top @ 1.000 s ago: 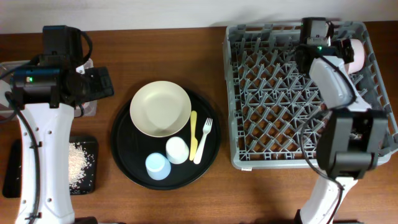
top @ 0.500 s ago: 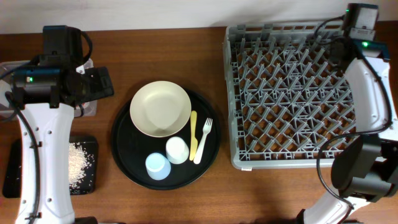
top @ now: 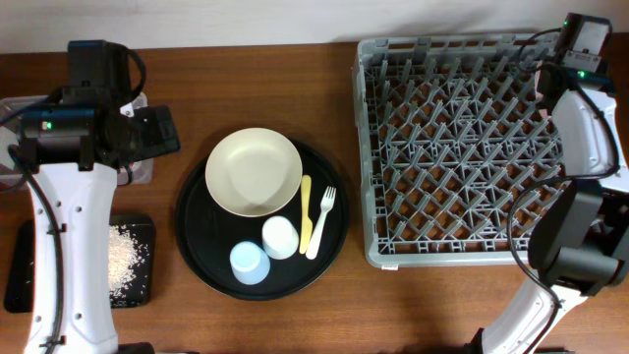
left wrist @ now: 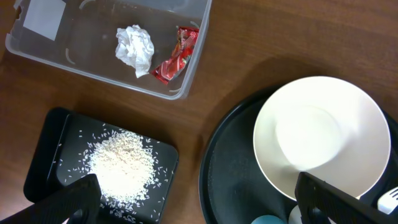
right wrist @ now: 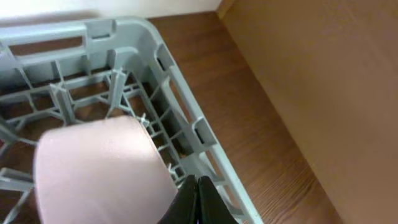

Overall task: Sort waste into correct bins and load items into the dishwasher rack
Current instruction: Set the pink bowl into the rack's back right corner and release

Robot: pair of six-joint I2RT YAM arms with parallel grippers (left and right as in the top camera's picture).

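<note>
Right gripper (right wrist: 198, 190): fingers pressed together, holding nothing, poised over the far right corner of the dishwasher rack (right wrist: 180, 81), just above the small pinkish bowl (right wrist: 99, 168) lying among the pegs there. Left gripper (left wrist: 198, 186): fingers spread wide, empty, hanging between the clear tub (left wrist: 202, 37) and the round black tray (top: 197, 231).

Waste sorting apparently done: tissue ball (left wrist: 135, 48) and red foil wrapper (left wrist: 177, 55) in the tub, rice grains (left wrist: 121, 165) on the shallow black tray (left wrist: 50, 143).

Rack loading apparently in hand, with only the bowl in. Waiting on the round tray: cream plate (top: 254, 172), white cup (top: 279, 237), light blue cup (top: 250, 263), yellow knife (top: 306, 211), white fork (top: 322, 221).

Next, probably: stay at the rack, spread the fingers, close them on the bowl.

Writing: none legible. Blank white sticker (left wrist: 43, 15) on the tub; wrapper print too small to read.
</note>
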